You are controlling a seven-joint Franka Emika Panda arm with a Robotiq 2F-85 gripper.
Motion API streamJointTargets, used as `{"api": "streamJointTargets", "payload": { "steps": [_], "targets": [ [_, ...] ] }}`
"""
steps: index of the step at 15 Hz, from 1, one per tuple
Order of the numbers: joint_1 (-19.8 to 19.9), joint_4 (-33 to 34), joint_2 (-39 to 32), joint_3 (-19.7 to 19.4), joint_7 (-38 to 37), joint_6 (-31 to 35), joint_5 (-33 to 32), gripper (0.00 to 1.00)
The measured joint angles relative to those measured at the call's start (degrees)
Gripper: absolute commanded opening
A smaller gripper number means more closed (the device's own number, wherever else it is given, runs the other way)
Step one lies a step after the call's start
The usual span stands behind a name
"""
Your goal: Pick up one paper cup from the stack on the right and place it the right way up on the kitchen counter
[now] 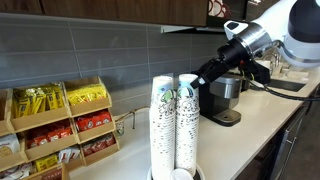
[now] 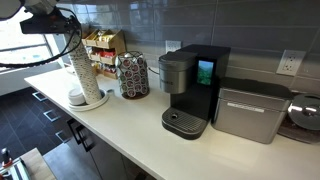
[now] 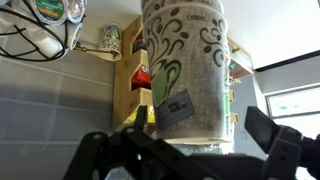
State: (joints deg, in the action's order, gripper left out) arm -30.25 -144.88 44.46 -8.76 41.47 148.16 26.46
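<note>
My gripper (image 3: 190,152) is fully released and holds nothing. The stack (image 3: 185,70) stands upright on the kitchen counter (image 2: 130,130), long axis vertical. In the wrist view it lies directly ahead, centred between my spread fingers (image 3: 108,150). The paper cup (image 1: 188,84) caps that column, near my fingertips. Judged requirement: clench across its wall.

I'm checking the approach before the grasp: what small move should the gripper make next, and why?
Probably close the gripper on the stack's top. Its jaws are open, and the wrist view shows the stack's top centred ahead of the fingers, apparently not yet between them, so closing now might miss.
</note>
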Motion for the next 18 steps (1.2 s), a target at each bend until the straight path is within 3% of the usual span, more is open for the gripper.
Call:
{"api": "streamJointTargets", "payload": {
  "steps": [3, 4, 6, 11, 12, 13, 14, 15, 17, 18],
  "targets": [
    [-1.2, -0.5, 0.0, -0.9, 0.2, 2.1, 0.0, 0.74],
    [-1.6, -0.7, 0.0, -1.2, 0.3, 2.8, 0.0, 0.56],
    [-2.4, -0.8, 0.0, -1.8, 0.4, 3.8, 0.0, 0.42],
    [-4.3, -0.9, 0.1, -3.4, 0.8, 5.4, 0.0, 0.41],
    [-4.6, -0.9, 0.1, -3.7, 1.0, 5.5, 0.0, 0.57],
    [-4.8, -0.9, 0.2, -3.9, 1.1, 5.5, -0.1, 0.85],
    [-5.0, -0.9, 0.3, -4.1, 1.3, 5.5, -0.1, 0.78],
    [-5.1, -0.9, 0.3, -4.2, 1.3, 5.5, -0.1, 0.58],
    [-5.4, -0.9, 0.4, -4.5, 1.4, 5.5, -0.1, 0.75],
    [-5.6, -0.9, 0.4, -4.6, 1.5, 5.5, -0.1, 0.59]
  ]
}}
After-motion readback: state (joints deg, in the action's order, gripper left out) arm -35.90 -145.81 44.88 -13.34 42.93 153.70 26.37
